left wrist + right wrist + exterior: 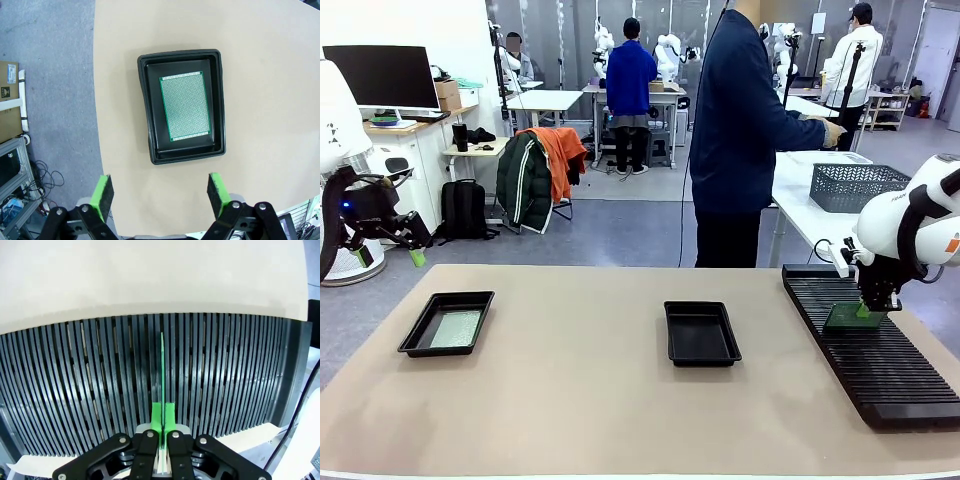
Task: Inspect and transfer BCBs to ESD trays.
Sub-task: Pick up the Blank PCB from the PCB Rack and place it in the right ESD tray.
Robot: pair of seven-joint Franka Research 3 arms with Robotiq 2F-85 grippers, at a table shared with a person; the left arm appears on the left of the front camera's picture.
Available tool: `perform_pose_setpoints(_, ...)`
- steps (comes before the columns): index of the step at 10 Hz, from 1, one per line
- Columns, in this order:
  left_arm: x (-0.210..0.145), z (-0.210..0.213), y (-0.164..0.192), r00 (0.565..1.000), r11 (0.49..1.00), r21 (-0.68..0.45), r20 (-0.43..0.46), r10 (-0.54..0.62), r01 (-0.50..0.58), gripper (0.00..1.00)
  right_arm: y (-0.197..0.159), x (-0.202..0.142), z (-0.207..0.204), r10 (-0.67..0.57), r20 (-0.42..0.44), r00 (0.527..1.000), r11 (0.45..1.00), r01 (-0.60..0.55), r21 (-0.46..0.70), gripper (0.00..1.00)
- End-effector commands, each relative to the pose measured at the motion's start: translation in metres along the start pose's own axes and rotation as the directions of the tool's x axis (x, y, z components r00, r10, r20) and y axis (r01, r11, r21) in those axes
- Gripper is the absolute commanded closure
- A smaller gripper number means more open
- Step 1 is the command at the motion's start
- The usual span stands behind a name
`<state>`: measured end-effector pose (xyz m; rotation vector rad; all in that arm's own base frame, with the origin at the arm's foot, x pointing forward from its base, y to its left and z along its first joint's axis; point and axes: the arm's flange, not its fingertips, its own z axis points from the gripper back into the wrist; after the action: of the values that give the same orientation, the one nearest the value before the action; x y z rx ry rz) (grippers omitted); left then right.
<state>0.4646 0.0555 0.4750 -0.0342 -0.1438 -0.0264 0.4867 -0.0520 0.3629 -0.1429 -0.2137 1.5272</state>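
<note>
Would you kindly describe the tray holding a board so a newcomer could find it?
On the tan table, look to the robot's left end. The black tray there holds a pale green board; its twin in the middle lies empty.

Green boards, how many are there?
2. One board lies flat in the left tray; another board stands on edge at the rack, pinched by the right hand. More could hide in its slots.

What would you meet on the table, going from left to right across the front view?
Left tray holding a green board → empty middle tray → slotted rack, where the right gripper pinches a second board.
</note>
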Motion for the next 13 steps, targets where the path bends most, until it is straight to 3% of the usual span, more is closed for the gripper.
perform_pose_setpoints(1, -0.002, -0.002, 0.0, 1.0, 1.0, 0.0, 0.007, -0.005, 0.005, 0.0, 0.0, 0.0, 0.053, 0.019, -0.011, 1.0, 1.0, -0.019, -0.01, 0.97)
perform_pose_setpoints(3, -0.002, -0.002, 0.0, 1.0, 1.0, 0.0, 0.007, -0.005, 0.005, 0.0, -0.001, 0.006, 0.126, 0.022, -0.039, 0.999, 1.0, -0.022, -0.017, 0.97)
perform_pose_setpoints(8, -0.002, -0.002, 0.0, 1.0, 1.0, 0.0, 0.007, -0.005, 0.005, 0.0, -0.012, 0.013, 0.278, -0.103, -0.067, 0.992, 0.994, 0.104, 0.016, 0.97)
perform_pose_setpoints(10, -0.002, -0.002, 0.0, 1.0, 1.0, 0.0, 0.007, -0.005, 0.005, 0.0, -0.013, 0.019, 0.309, -0.122, -0.051, 0.991, 0.992, 0.123, 0.036, 0.97)
perform_pose_setpoints(13, -0.002, -0.002, 0.0, 1.0, 1.0, 0.0, 0.007, -0.005, 0.005, 0.0, -0.018, 0.018, 0.314, -0.147, -0.036, 0.989, 0.988, 0.148, 0.037, 0.97)
